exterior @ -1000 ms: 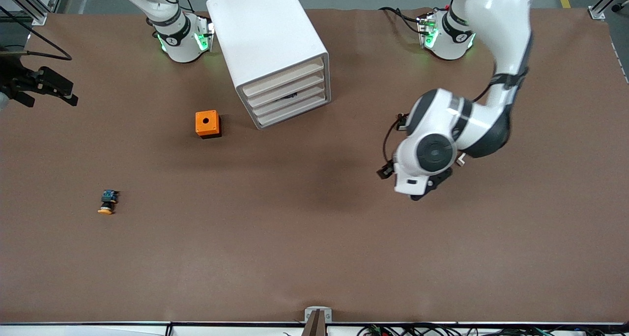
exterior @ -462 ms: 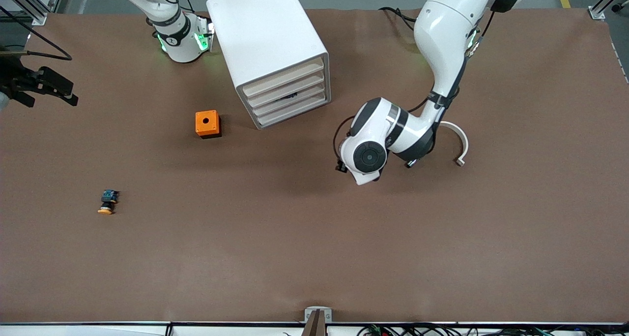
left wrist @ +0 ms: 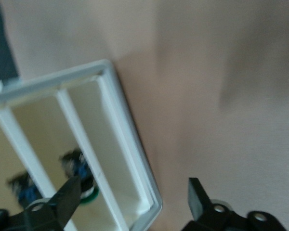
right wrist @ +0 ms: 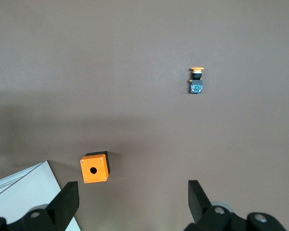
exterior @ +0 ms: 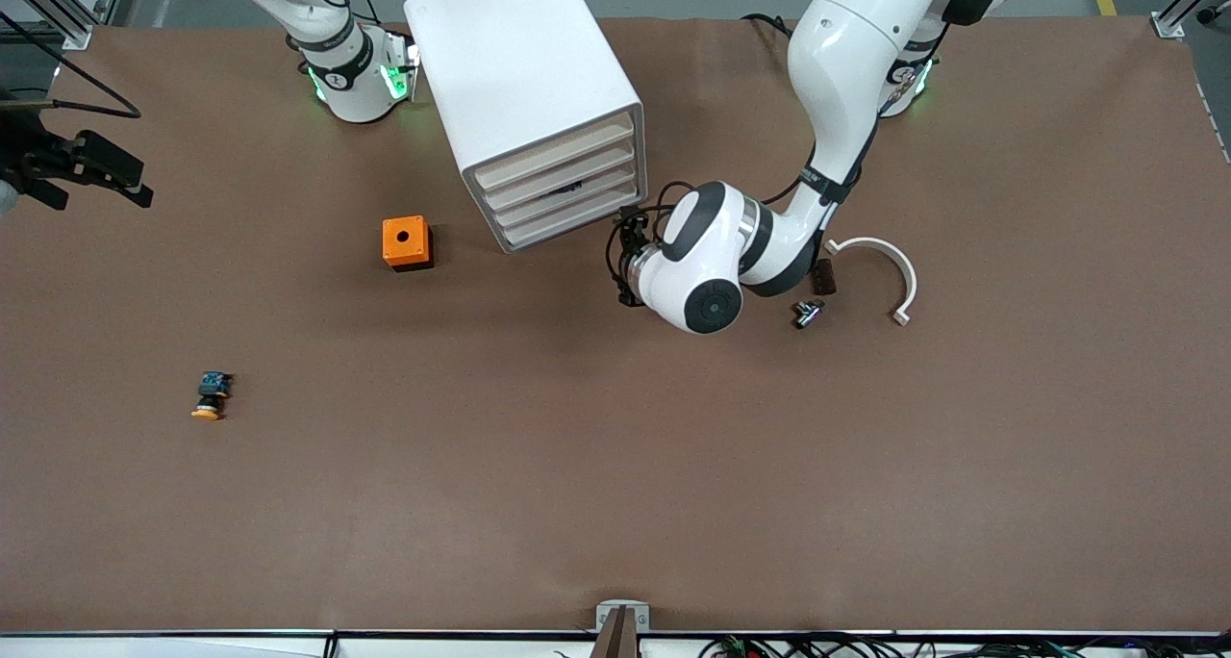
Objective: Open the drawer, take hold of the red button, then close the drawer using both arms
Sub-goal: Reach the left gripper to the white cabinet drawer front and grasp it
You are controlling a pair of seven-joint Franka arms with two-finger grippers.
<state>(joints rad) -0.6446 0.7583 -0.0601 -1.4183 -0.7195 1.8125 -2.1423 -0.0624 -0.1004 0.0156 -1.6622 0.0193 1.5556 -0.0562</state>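
The white cabinet [exterior: 524, 81] stands at the robots' edge of the table, and its four pale drawer fronts [exterior: 563, 191] all sit flush. My left gripper [exterior: 625, 254] is open and empty, close in front of the cabinet's lower corner at the left arm's end. In the left wrist view the fingers [left wrist: 70, 197] straddle that corner [left wrist: 149, 204]. Blurred blue-black shapes with a green ring [left wrist: 79, 168] show in the drawers. No red-capped button is in view. My right gripper [exterior: 87, 172] waits open, high over the right arm's end; it is also open in the right wrist view [right wrist: 132, 202].
An orange box with a hole [exterior: 406, 242] sits beside the cabinet, also in the right wrist view [right wrist: 94, 168]. An orange-capped button [exterior: 210, 395] lies nearer the camera [right wrist: 197, 80]. A white curved piece [exterior: 880, 259] and a small dark part [exterior: 808, 312] lie by the left arm.
My left arm has swung from the left arm's end of the table to the cabinet's front corner, uncovering the white curved piece and the small dark part. The right arm has not moved.
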